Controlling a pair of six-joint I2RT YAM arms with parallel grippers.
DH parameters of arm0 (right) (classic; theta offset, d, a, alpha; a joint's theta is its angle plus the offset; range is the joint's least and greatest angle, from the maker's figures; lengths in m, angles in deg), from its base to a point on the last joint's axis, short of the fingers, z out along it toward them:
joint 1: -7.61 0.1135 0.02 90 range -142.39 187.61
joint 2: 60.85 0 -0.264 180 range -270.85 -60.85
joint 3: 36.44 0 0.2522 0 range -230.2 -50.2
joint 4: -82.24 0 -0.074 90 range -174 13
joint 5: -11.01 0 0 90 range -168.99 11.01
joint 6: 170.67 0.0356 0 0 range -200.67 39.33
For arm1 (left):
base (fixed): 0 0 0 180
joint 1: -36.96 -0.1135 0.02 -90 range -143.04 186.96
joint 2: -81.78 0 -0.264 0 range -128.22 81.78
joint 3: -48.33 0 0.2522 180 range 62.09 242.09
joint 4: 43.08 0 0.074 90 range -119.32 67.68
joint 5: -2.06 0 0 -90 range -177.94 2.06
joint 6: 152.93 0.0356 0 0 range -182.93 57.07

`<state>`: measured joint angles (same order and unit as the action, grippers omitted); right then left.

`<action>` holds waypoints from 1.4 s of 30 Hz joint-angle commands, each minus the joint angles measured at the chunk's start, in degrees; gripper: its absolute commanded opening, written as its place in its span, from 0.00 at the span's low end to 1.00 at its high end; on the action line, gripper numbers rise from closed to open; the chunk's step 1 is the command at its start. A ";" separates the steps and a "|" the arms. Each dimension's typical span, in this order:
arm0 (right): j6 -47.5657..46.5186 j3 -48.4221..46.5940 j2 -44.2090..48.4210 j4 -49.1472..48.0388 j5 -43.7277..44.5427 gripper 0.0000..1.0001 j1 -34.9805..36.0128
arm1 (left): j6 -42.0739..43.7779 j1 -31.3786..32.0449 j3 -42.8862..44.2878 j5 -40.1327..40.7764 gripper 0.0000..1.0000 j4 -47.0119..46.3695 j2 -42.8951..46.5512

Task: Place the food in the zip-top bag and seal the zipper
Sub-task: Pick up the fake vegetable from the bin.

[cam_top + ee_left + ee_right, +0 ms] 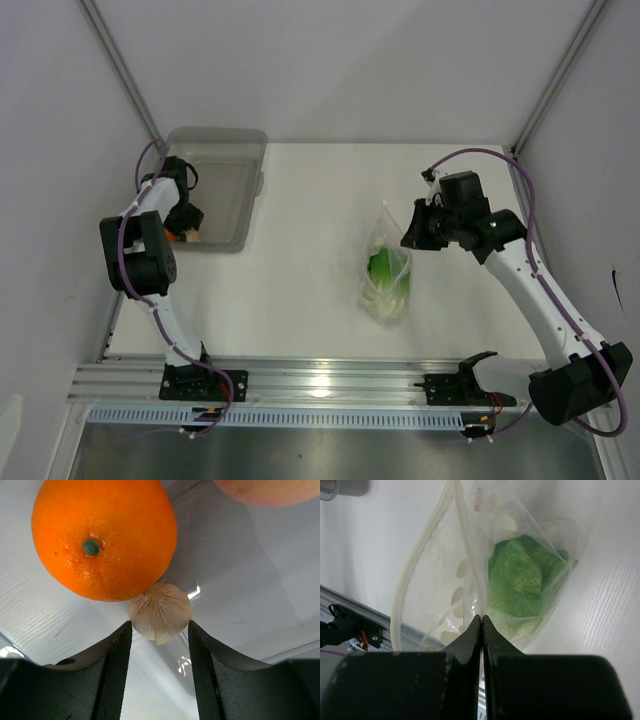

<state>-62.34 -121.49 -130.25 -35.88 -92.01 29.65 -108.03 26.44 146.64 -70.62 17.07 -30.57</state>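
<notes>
My left gripper (159, 642) reaches into the translucent grey bin (228, 160) at the table's (310, 200) 10 o'clock corner. Its fingers (117, 670) are spread, and the small pale beige lump (160, 611) sits right between their tips; I cannot tell whether either pad touches it. A round orange fruit (104, 539) with a green stem dot rests against the lump at its 11 o'clock. A paler second fruit (265, 489) is cut off by the frame edge at 1 o'clock. My right gripper (482, 619) is pressed together, pinching a fold of the zip-top bag (432, 580), which is held up by its top toward 3 o'clock from centre. Inside the clear pouch lies the lettuce head (520, 577), leafy green toward the pinched end in the overhead view, its pale base toward 6 o'clock. Pale oval marks show on the film, too blurred to read as writing.
</notes>
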 commanded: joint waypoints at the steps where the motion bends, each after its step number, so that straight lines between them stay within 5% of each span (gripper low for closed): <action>1: -0.40 -2.72 1.64 -0.22 -0.34 0.00 0.37 | -0.87 -0.55 2.11 1.14 0.52 0.72 -0.58; 12: 0.13 -3.16 2.08 0.13 -0.26 0.00 0.63 | -0.34 -0.55 2.37 0.78 0.54 0.46 -0.76; 18: 0.22 -3.33 2.17 0.13 -0.08 0.00 0.90 | 0.80 -0.64 2.02 0.70 0.50 -0.86 -0.50; 22: 0.22 -3.33 2.43 0.13 0.45 0.00 0.90 | 0.98 -0.73 1.93 0.61 0.39 -1.04 -0.58; 42: 0.92 -3.16 1.03 -0.39 1.24 0.00 1.95 | 1.24 1.12 0.27 -4.39 0.34 -1.48 6.26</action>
<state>-62.23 -122.34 -129.12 -35.64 -91.44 31.18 -107.47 26.66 146.84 -72.52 17.00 -29.90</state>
